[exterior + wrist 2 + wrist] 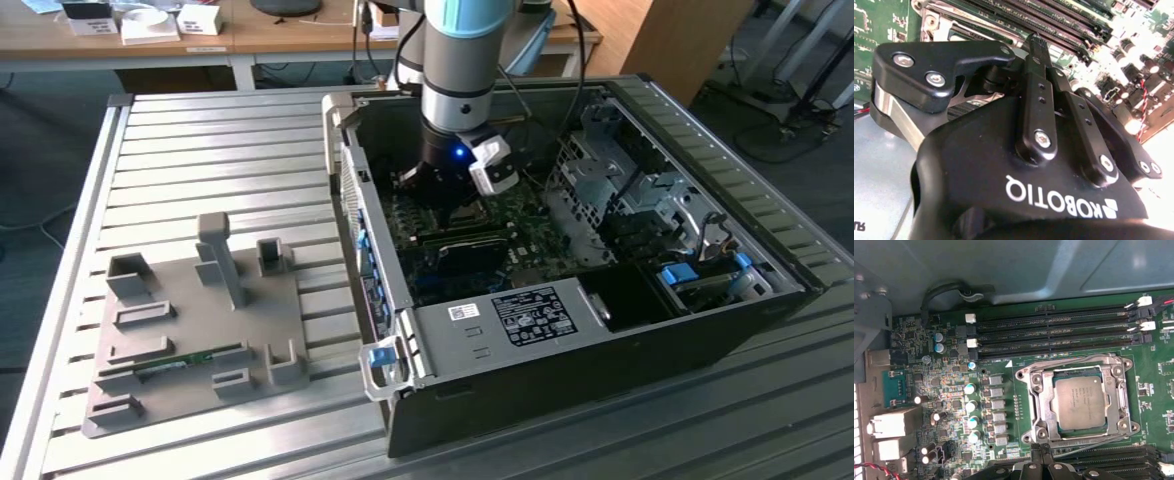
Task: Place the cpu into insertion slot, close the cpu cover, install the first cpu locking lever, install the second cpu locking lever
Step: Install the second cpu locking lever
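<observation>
Black claw (1035, 42), fingers together, holds nothing; square silvery cpu (1079, 402) seated under closed silvery frame cover (1040, 402). Locking-lever step in hand.

The cpu (1077, 402) has a dull, brushed silvery metal top. The cpu cover (1040, 401) is bright bare metal. The motherboard (949, 390) is matt green laminate. The gripper (1036, 41) is smooth, semi-gloss black with shiny metal screws. The table (200, 160) is ribbed satin aluminium.
</observation>
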`<state>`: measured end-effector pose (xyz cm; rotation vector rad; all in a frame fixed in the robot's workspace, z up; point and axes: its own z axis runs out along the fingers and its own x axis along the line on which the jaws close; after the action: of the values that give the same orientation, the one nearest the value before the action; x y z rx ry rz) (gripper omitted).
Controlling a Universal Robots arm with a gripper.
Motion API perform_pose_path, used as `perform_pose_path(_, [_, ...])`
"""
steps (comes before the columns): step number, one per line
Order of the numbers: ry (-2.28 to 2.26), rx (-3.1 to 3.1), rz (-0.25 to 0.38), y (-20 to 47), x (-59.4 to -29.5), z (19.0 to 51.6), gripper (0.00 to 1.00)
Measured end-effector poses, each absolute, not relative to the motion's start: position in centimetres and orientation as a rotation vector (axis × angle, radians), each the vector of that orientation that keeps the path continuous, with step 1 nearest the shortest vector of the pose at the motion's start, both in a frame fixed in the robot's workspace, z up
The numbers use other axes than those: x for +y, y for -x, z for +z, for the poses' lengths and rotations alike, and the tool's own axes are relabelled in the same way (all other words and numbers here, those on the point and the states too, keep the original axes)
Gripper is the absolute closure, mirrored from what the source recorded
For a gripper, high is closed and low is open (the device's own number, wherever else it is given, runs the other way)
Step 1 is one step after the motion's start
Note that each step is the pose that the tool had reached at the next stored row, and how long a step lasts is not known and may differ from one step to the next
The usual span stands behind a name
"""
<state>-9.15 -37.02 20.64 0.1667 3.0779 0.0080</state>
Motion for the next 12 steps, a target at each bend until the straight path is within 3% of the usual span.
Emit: perform_pose_path(12, [-0.167, 3.078, 0.010, 9.42, -37.02, 20.21, 0.89])
